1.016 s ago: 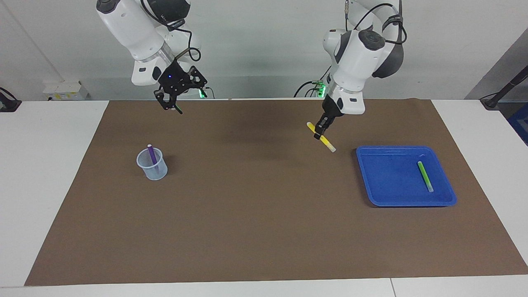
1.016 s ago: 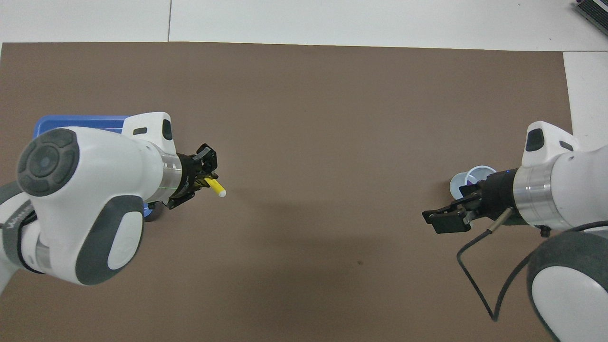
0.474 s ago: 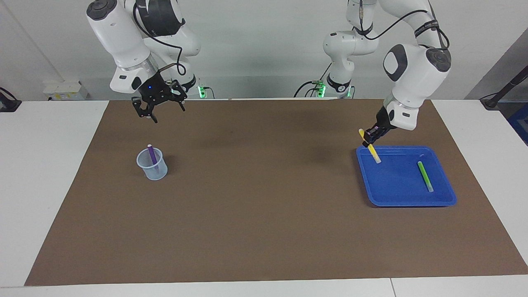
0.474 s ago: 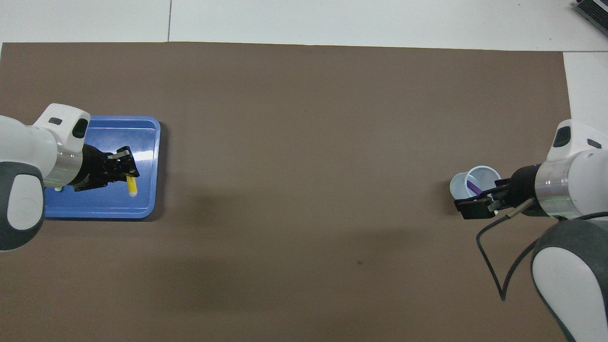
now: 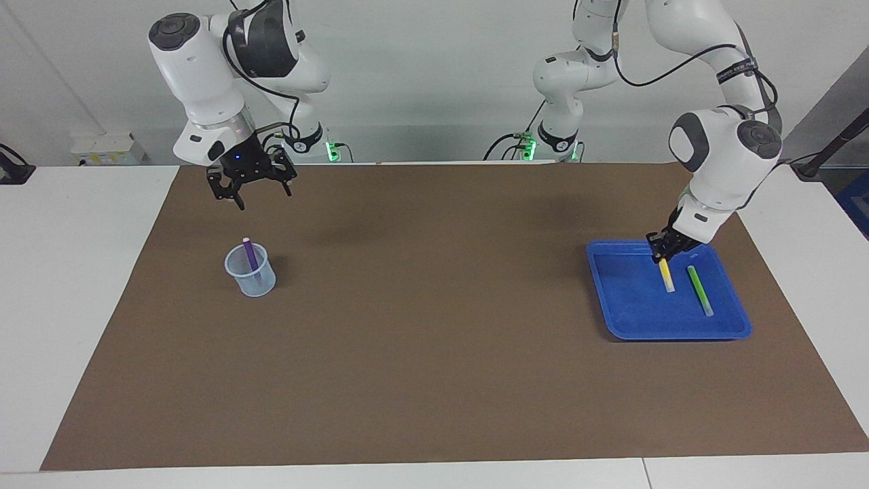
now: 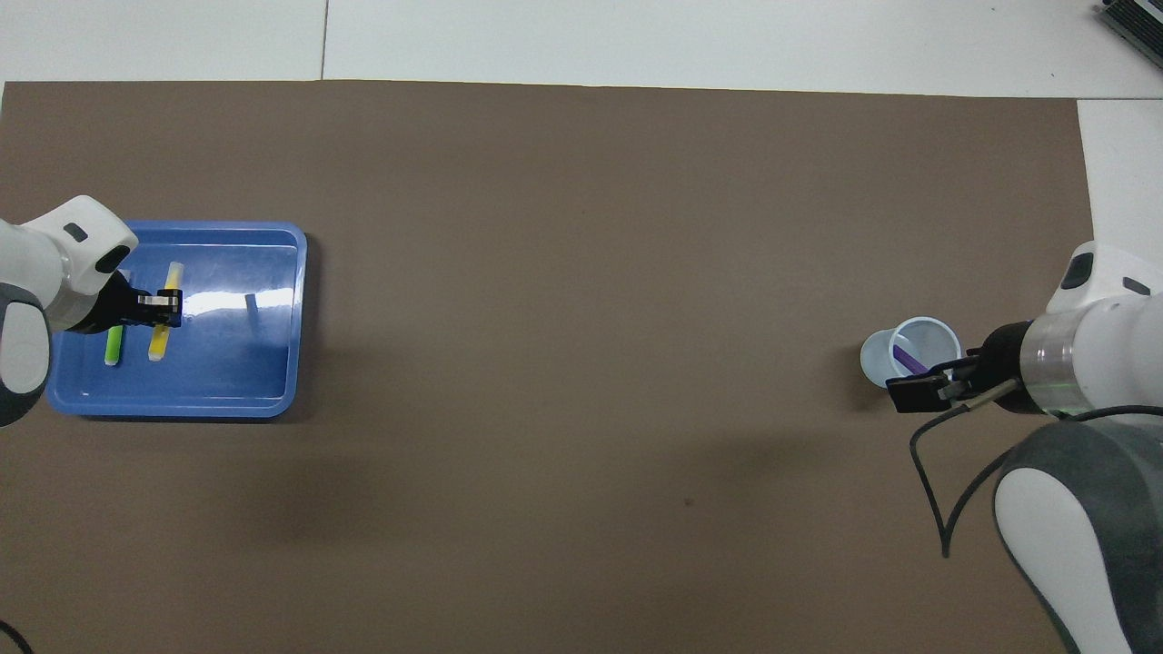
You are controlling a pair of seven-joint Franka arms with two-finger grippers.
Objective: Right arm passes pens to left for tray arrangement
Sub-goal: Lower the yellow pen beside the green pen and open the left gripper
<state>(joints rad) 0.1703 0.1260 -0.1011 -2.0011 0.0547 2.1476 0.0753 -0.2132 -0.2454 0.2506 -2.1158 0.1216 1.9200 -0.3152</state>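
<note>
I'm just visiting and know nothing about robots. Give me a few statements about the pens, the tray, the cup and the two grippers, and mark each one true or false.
1. The green pen lies in the blue tray. True.
2. The left gripper is empty. False: it is shut on the yellow pen, over the tray beside the green pen.
3. The purple pen stands in the translucent cup. True.
4. The right gripper holds the purple pen. False: it is open and empty, up in the air over the brown mat near the cup.
5. All three pens are in the tray. False: the purple one is in the cup, at the right arm's end of the table.
</note>
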